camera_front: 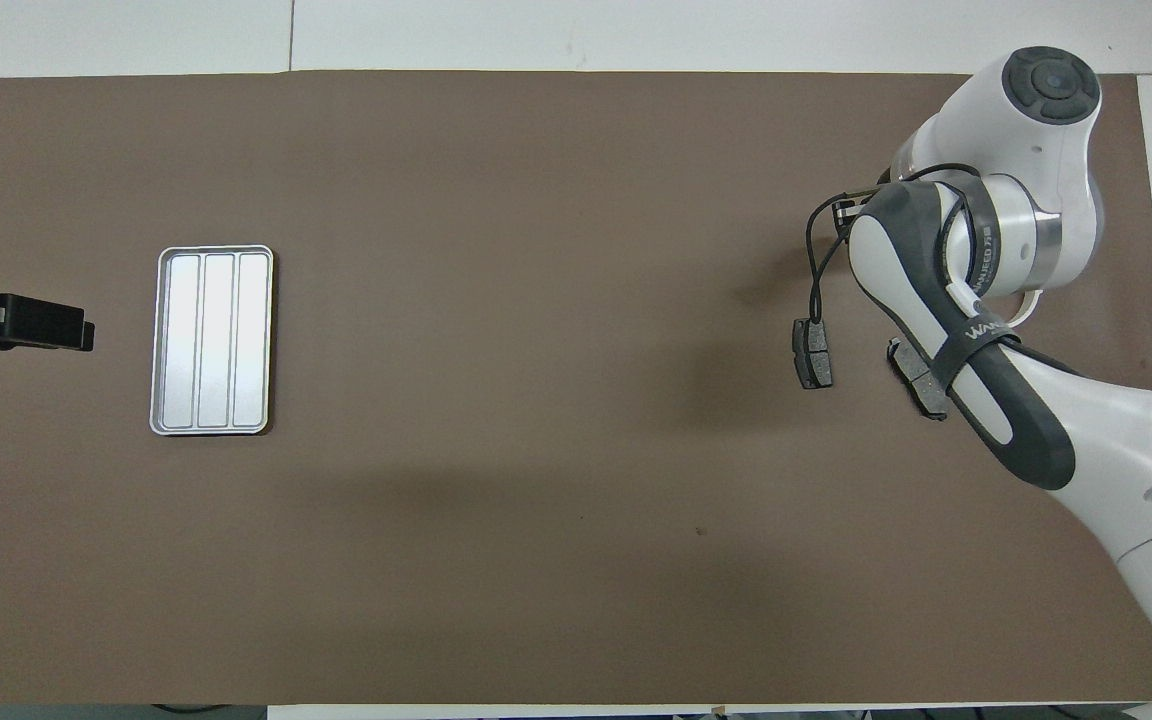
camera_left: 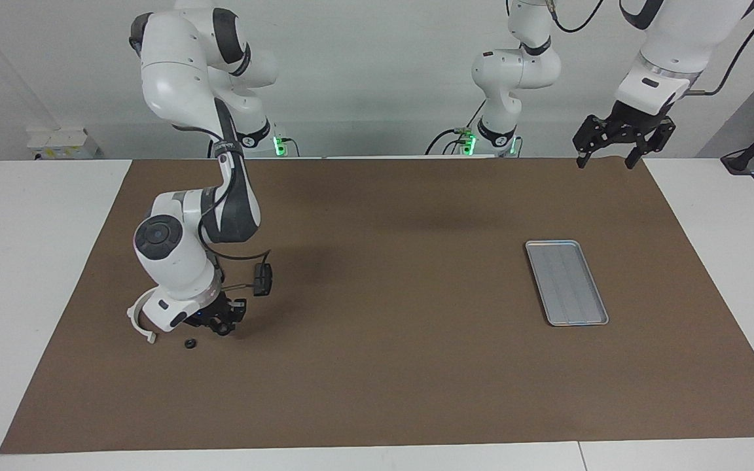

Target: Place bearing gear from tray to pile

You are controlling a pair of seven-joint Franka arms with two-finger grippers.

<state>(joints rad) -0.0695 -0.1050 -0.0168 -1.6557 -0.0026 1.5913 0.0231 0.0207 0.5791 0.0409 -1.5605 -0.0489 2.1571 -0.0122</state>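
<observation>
The right gripper hangs low beside the white half-ring plastic bracket, fingers pinched nearly together; whether they grip anything I cannot tell. A small black ring-shaped gear lies on the counter just beside the bracket. The risk: the low wrist nudging gear or bracket. 2 dark grey brake pads sit near the bracket. The ridged silver metal tray, well apart from the bracket, is bare. The left gripper waits, fingers spread.

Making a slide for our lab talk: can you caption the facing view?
Right gripper low over the mat beside the white bracket and a small black gear; left gripper waits open, raised.
</observation>
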